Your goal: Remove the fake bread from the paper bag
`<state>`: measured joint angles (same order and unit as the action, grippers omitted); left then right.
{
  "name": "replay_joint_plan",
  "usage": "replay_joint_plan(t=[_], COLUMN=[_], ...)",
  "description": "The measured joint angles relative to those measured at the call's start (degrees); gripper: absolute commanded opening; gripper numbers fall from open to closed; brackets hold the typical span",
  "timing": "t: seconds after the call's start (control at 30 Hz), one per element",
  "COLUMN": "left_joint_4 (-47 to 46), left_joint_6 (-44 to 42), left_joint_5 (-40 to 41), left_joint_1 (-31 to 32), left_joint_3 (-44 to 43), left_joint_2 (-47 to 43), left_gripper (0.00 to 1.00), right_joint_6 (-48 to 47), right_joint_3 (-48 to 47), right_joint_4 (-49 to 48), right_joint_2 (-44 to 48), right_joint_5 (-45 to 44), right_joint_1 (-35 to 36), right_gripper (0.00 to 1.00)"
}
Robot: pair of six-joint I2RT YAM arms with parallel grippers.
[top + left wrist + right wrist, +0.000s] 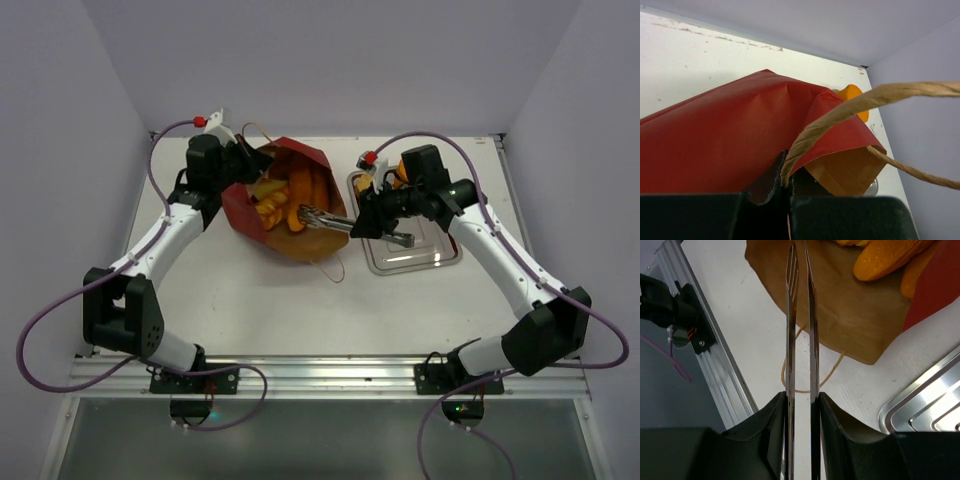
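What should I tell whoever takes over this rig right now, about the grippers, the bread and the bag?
Left gripper: shut on the paper bag at its rim, propping the mouth.
Right gripper: shut on metal tongs; tips just inside the bag's mouth, apparently empty.
Bread: several pieces inside the bag.
Done: an orange piece seems to lie by the tray.
Left: lift out the rest.

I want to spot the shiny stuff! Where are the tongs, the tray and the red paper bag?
tongs (811, 325): right wrist view, on the right metal blade.
tray (425, 252): top view, on its bare steel floor.
paper bag (715, 150): left wrist view, on its red outer side.
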<state>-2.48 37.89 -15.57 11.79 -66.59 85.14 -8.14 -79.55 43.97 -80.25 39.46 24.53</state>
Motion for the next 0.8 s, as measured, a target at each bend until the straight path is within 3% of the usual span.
replay_joint_plan(t=[0.43,0.8], left_joint_4=[-7.61,-9.99], left_joint_6=[5.09,6.16], left_joint_5=[2.36,2.93], left_joint_1=[4.9,5.29], left_joint_3=[2.82,4.24], left_joint_2=[1.64,1.62], left_gripper=[0.0,0.0], right_joint_6=[23.04,34.32], right_joint_3=[9.03,11.26], right_joint_4=[-13.66,-21.16], right_joint_2=[-1.86,-1.97], right_joint_5=[-13.9,-23.74], right_joint_1=[0.81,2.43], right_gripper=[0.33,0.37])
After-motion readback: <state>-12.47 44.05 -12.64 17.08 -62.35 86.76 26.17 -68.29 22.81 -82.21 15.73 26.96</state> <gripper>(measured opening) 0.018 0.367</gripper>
